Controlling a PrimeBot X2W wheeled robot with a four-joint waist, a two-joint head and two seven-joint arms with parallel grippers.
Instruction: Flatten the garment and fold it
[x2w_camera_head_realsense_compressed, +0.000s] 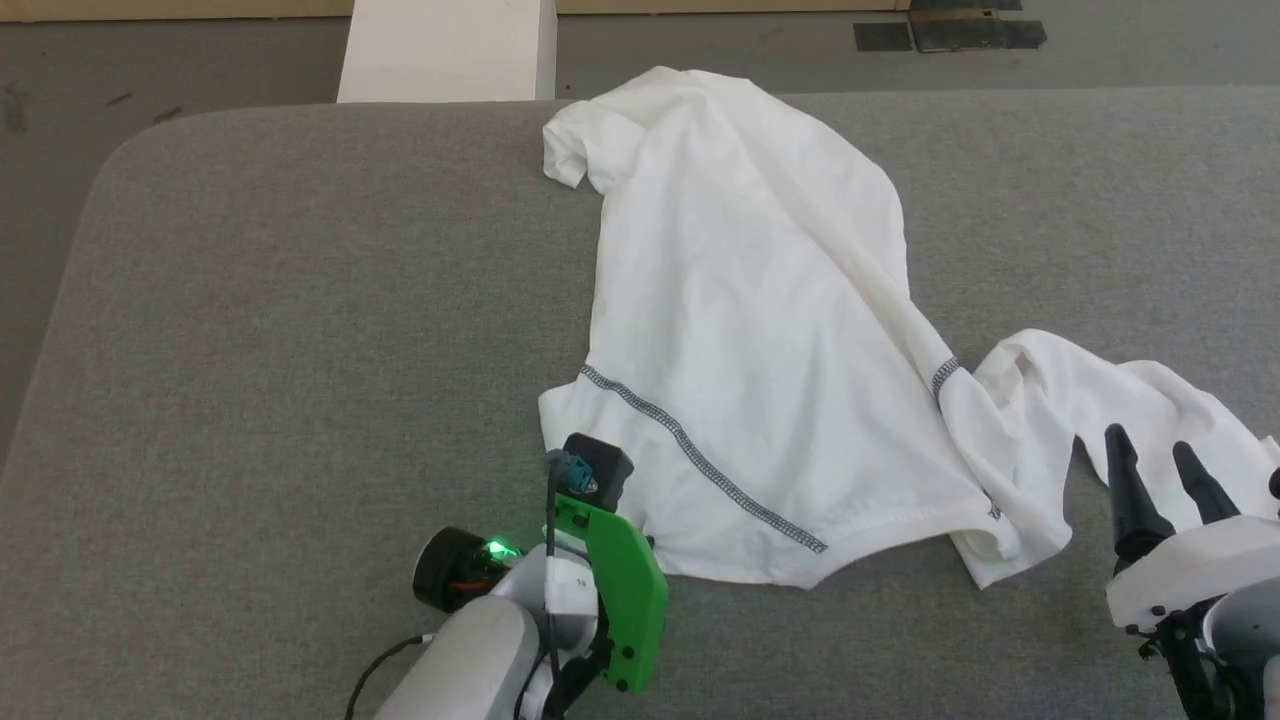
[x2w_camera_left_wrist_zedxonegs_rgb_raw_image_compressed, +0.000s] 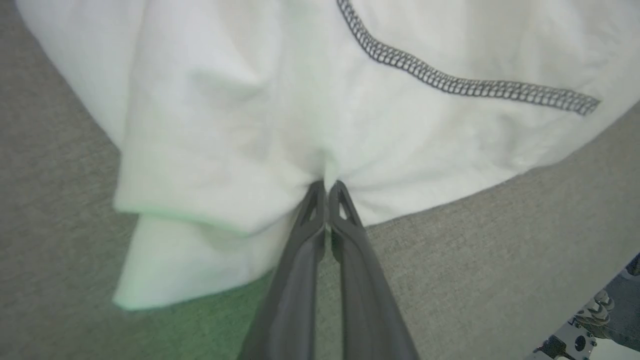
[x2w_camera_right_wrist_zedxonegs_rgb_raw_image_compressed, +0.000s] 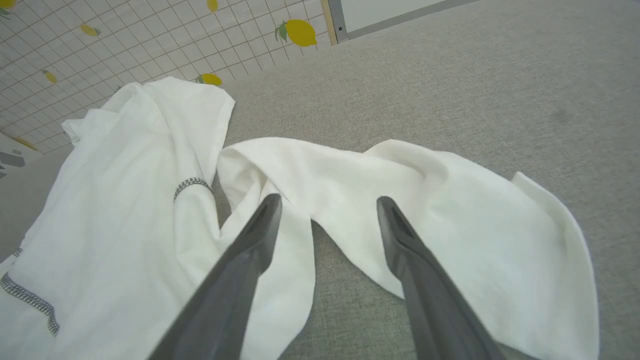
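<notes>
My left gripper (x2w_camera_left_wrist_zedxonegs_rgb_raw_image_compressed: 327, 186) is pressed together, pinching the near edge of the garment (x2w_camera_head_realsense_compressed: 740, 330); the fabric puckers into small creases right at the tips. The left wrist sits low at the near side of the grey padded table (x2w_camera_head_realsense_compressed: 300, 350), its green bracket (x2w_camera_head_realsense_compressed: 625, 590) facing up and the fingers aimed away from me into the cloth.

Garment: white, thin, crumpled, not flat. Its body runs from my pinch up to the far table edge, near a white box (x2w_camera_head_realsense_compressed: 450, 50) standing past that edge. The far corner is bunched and rolled. A dark grey zigzag seam (x2w_camera_left_wrist_zedxonegs_rgb_raw_image_compressed: 450, 82) runs diagonally across the near part, and a second short bit of the same stitching shows at the right shoulder. A folded flap lies under the edge just left of my pinch.

From the right shoulder, one sleeve (x2w_camera_right_wrist_zedxonegs_rgb_raw_image_compressed: 450, 200) trails off to the right, twisted and wrinkled, flat on the table.

My right gripper (x2w_camera_right_wrist_zedxonegs_rgb_raw_image_compressed: 328, 201) is spread wide, holding nothing, tips over that sleeve. They don't touch it. The right forearm comes in from the lower right, fingers pointing away from me.
</notes>
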